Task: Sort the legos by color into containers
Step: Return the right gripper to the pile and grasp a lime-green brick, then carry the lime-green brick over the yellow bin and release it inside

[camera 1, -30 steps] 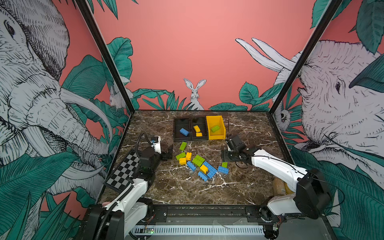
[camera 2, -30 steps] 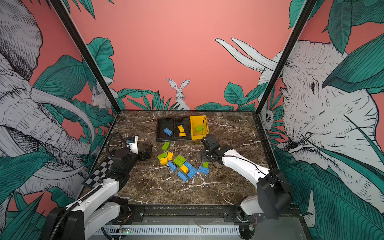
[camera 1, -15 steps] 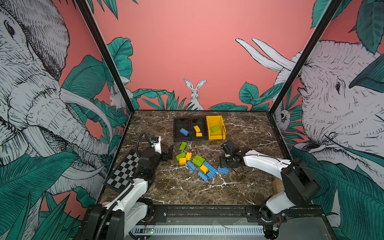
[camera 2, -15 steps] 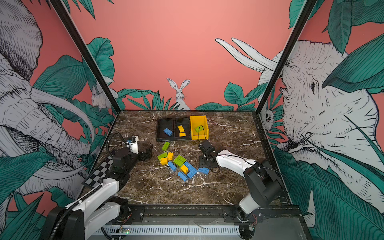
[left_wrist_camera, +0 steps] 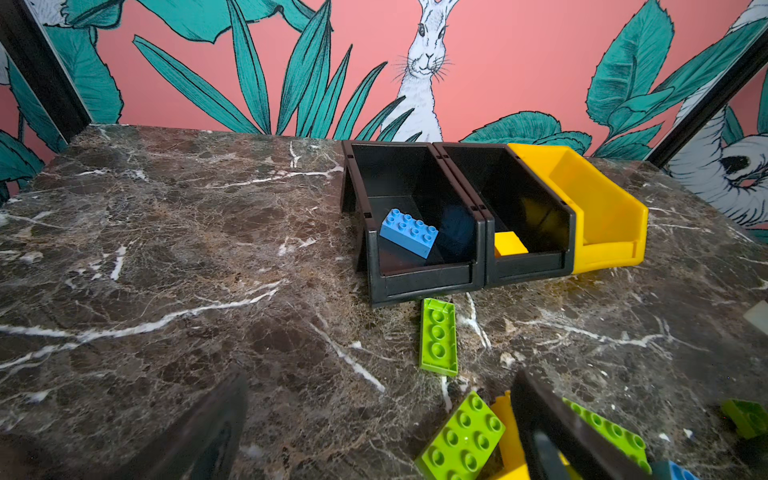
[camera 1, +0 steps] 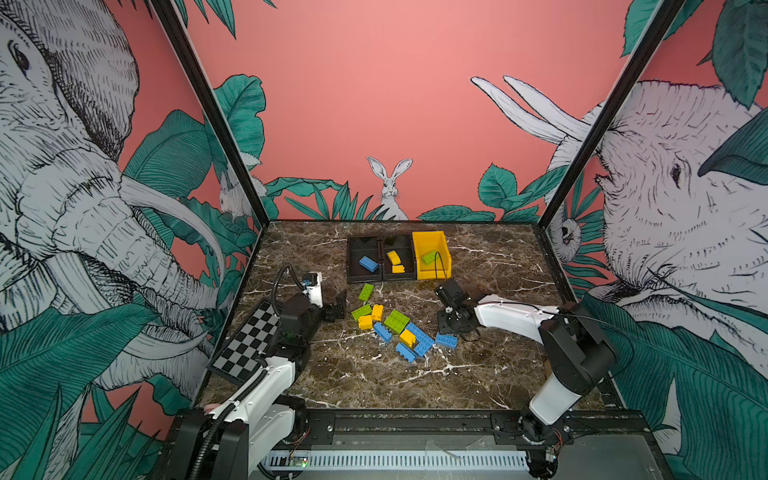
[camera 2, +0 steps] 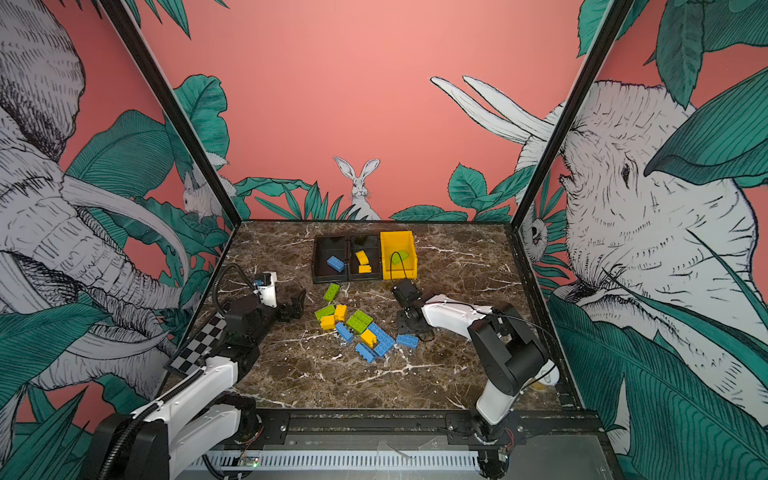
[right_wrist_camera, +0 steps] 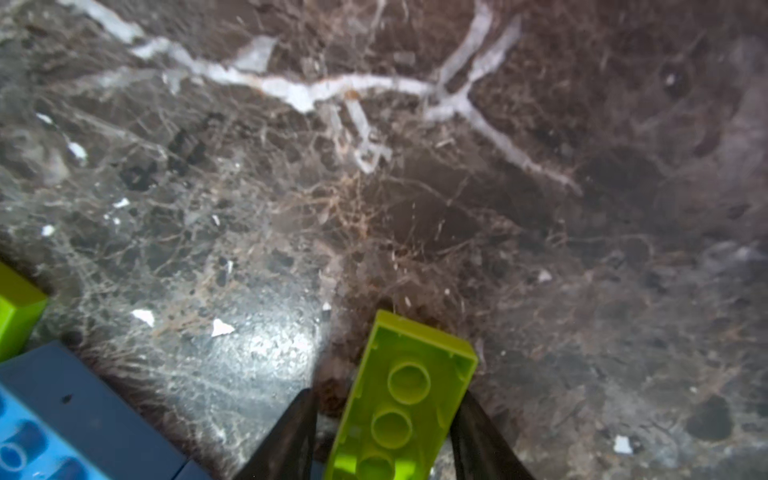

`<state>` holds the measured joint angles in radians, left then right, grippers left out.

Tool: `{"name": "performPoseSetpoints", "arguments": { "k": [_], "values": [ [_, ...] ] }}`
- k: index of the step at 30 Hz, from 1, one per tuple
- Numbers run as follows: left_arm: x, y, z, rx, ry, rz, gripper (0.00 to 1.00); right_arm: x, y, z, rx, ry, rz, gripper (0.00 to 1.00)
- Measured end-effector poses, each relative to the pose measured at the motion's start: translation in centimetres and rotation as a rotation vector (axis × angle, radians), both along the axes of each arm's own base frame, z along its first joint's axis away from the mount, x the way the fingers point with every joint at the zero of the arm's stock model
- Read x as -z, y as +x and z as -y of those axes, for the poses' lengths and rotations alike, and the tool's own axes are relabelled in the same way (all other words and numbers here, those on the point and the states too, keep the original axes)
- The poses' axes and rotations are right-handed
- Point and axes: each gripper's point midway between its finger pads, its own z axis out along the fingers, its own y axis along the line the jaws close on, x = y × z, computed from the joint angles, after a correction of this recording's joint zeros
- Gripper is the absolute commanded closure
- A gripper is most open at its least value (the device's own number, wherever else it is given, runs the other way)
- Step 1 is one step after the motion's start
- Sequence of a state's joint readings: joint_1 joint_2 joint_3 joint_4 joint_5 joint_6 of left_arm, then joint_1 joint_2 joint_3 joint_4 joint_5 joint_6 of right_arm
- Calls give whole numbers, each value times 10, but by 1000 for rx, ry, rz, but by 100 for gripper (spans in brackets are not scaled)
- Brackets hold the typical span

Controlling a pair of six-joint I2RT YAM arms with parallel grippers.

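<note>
**Left gripper** (left_wrist_camera: 378, 380), left of the yellow bin (camera 1: 432, 273): jaws wide apart, holding nothing.

**Pile** (camera 1: 390, 324), in front of the bin: bricks not yet sorted.

**Right gripper** (right_wrist_camera: 386, 395), also in front of the bin: its fingers straddle a green brick (right_wrist_camera: 403, 374) lying on the table (right_wrist_camera: 415, 208). One finger touches it and the other shows a sliver of gap, so you cannot tell whether the grip is firm.

If you lift on an uneven pinch, the brick may pivot or drop short of the bin. The blue brick (right_wrist_camera: 62, 415) close by may get nudged.
</note>
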<state>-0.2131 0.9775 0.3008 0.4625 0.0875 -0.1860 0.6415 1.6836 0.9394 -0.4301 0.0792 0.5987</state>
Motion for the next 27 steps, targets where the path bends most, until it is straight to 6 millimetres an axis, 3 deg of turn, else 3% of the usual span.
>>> {"name": "performPoseSetpoints", "arguments": {
  "k": [10,13,16,19,23,27],
  "values": [
    [0,0,0,1,-1,0,1,-4,5,2,-21,-21,33,78],
    [0,0,0,2,-1,0,1,-17,8,5,-37,-20,69,82],
    [-1,0,0,2,-1,1,1,-42,16,7,-51,16,131,83],
    [-3,0,0,2,-2,8,1,-68,38,7,-59,56,186,83],
    [-4,1,0,2,-1,11,1,-107,88,0,-72,107,293,83],
    [0,2,4,20,-3,-1,1,-121,142,-17,-89,118,363,83]
  ]
}}
